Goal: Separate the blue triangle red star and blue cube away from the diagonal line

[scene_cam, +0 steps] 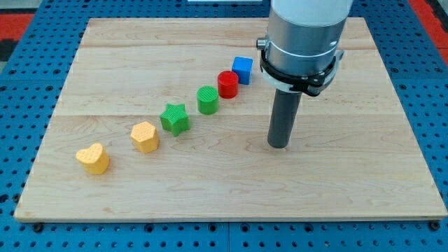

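Observation:
A diagonal line of blocks runs from lower left to upper right on the wooden board [336, 182]. At its upper end is the blue cube [242, 69], touching a red cylinder [227, 84]. Below come a green cylinder [208, 99], a green star [175, 118], a yellow hexagon-like block [145, 136] and a yellow heart [94, 159]. No blue triangle or red star shows. My tip [278, 145] rests on the board to the right of the line, below and right of the blue cube, apart from all blocks.
The arm's grey body [302, 35] rises above the rod at the view's top right. A blue pegboard surface [21, 84] surrounds the board on all sides.

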Robot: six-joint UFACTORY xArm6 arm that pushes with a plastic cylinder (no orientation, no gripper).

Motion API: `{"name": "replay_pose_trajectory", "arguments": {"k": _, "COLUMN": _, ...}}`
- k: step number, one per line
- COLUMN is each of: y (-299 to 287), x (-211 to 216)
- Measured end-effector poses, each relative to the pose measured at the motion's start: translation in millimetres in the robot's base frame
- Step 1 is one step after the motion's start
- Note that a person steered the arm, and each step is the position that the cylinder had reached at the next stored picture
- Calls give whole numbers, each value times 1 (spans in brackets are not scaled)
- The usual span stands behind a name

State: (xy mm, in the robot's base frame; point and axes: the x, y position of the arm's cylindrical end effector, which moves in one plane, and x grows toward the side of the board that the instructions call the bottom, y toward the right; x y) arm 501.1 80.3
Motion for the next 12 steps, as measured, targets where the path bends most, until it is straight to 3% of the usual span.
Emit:
{"name": "replay_pose_trajectory", "arguments": {"k": 1, "y": 8, "x": 17}}
{"name": "replay_pose_trajectory", "arguments": {"k": 2, "y": -45, "x": 31}}
{"name": "replay_pose_trajectory", "arguments": {"k": 3, "y": -8, "x": -8}}
{"name": "replay_pose_trajectory", "arguments": {"k": 4, "y": 106, "x": -47}}
{"name": "replay_pose_trajectory", "arguments": {"k": 5, "y": 150, "x": -119}}
{"name": "replay_pose_trajectory", "arguments": {"k": 6, "y": 161, "x": -190}}
{"name": "replay_pose_trajectory", "arguments": {"k": 7, "y": 210, "x": -244}}
{"name": "replay_pose_trajectory", "arguments": {"k": 8, "y": 186, "x": -306}}
{"name": "replay_pose_trajectory", "arguments": {"k": 9, "y": 149, "x": -301}}
{"name": "replay_pose_trajectory", "arguments": {"k": 10, "y": 77, "x": -292}}
{"name": "replay_pose_trajectory", "arguments": {"k": 11, "y": 74, "x": -268}}
{"name": "replay_pose_trajectory", "arguments": {"k": 12, "y": 60, "x": -201}}
